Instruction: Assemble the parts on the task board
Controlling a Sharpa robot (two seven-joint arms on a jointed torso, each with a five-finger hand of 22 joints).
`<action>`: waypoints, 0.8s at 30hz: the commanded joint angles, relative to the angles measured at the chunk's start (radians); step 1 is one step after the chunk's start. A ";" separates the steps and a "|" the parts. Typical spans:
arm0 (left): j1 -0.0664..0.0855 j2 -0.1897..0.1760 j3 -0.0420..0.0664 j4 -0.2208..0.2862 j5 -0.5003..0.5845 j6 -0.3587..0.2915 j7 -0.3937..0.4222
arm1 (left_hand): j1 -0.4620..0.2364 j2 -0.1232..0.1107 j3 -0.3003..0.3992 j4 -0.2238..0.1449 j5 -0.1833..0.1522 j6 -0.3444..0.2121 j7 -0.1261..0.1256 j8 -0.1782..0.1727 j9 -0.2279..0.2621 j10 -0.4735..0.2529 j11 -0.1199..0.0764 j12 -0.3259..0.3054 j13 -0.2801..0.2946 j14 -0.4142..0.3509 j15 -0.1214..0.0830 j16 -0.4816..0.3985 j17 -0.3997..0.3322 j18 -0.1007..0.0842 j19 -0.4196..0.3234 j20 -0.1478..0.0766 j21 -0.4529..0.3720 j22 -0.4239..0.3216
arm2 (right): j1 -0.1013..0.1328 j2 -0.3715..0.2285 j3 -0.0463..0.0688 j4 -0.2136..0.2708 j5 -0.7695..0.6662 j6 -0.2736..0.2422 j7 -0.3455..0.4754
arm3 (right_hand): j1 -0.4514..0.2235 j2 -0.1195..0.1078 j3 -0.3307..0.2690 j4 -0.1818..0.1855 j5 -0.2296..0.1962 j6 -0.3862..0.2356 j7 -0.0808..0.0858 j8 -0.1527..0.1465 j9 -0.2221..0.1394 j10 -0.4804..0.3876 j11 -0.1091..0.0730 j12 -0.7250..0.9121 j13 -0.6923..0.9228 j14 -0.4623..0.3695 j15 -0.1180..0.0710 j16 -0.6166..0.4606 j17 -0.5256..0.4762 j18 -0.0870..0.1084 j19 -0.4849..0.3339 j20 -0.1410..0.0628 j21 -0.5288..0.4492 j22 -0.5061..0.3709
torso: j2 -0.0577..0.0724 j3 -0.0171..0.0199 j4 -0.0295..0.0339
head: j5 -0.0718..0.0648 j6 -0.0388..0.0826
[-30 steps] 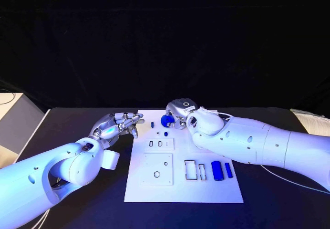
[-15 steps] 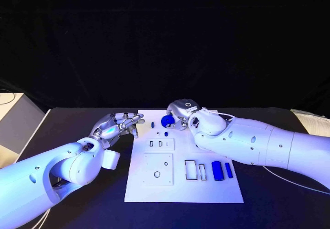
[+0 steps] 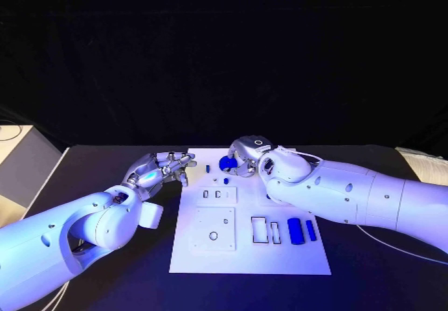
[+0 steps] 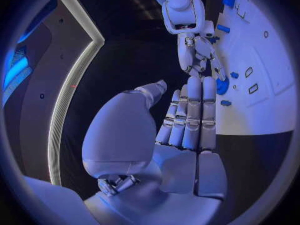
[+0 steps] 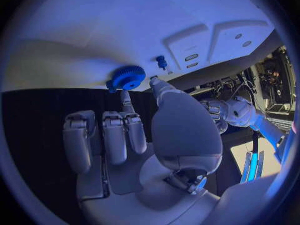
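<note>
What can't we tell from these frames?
- Whether the right hand grips the blue gear: in the head view the fingers cover its edge; in the right wrist view a fingertip sits at its edge, contact unclear.
- Task board far right area: head view, right arm covers it.
- Small peg: too small to identify.

black table (image 3: 112,162), white task board (image 3: 247,259) lying flat on it
</note>
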 commanded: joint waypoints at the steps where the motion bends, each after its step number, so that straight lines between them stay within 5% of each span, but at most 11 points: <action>1: 0.000 0.002 0.001 0.002 -0.003 0.017 0.003 | -0.009 0.002 0.002 0.001 0.000 -0.004 0.005 -0.006 0.001 -0.004 0.000 -0.003 -0.001 -0.005 0.002 0.005 -0.002 0.014 -0.006 0.001 0.005 0.001 | -0.001 0.002 0.000 -0.005 0.037 0.042 0.017 | -0.009 0.001 0.004 0.000 0.006 0.003 -0.001 0.001 -0.001 0.104 0.006 0.006 0.263 0.091 0.004 0.004 0.207 -0.014 0.105 0.004 0.005 0.263 | 0.000 0.0001 0.0003 | -0.003 0.001; 17: 0.000 0.001 0.001 0.003 -0.003 0.016 0.002 | -0.009 0.002 0.002 0.001 0.001 -0.004 0.005 -0.006 0.001 -0.004 0.000 -0.003 -0.001 -0.005 0.002 0.005 -0.002 0.014 -0.007 0.001 0.005 0.001 | -0.001 -0.002 0.000 -0.009 0.038 0.063 -0.001 | -0.015 0.001 0.009 -0.002 0.019 0.001 0.001 -0.001 -0.003 0.104 0.007 0.006 0.263 0.091 0.006 0.004 0.207 -0.014 0.105 0.005 0.005 0.263 | 0.000 0.0001 0.0002 | -0.006 0.001; 21: 0.000 0.001 0.001 0.003 -0.003 0.016 0.002 | -0.010 0.003 0.003 0.001 0.001 -0.005 0.006 -0.007 0.001 -0.005 0.000 -0.003 -0.001 -0.005 0.002 0.005 -0.002 0.014 -0.007 0.001 0.006 0.002 | -0.002 -0.012 0.000 0.001 0.036 0.005 0.005 | -0.012 -0.001 0.013 -0.003 0.026 0.001 0.002 -0.002 -0.004 0.104 0.007 0.006 0.263 0.091 0.007 0.004 0.206 -0.014 0.105 0.006 0.005 0.263 | 0.000 0.0003 0.0007 | -0.006 0.002; 24: 0.000 0.001 0.001 0.002 -0.003 0.016 0.003 | -0.010 0.003 0.003 0.001 0.001 -0.005 0.006 -0.007 0.001 -0.005 0.000 -0.003 -0.001 -0.005 0.002 0.005 -0.002 0.014 -0.007 0.001 0.006 0.002 | -0.003 -0.031 0.000 0.020 0.045 -0.085 0.030 | 0.004 -0.010 0.022 -0.007 0.035 0.001 0.003 -0.004 -0.006 0.104 0.009 0.006 0.263 0.090 0.008 0.003 0.203 -0.014 0.105 0.008 0.005 0.263 | -0.001 0.0004 0.0004 | -0.006 0.004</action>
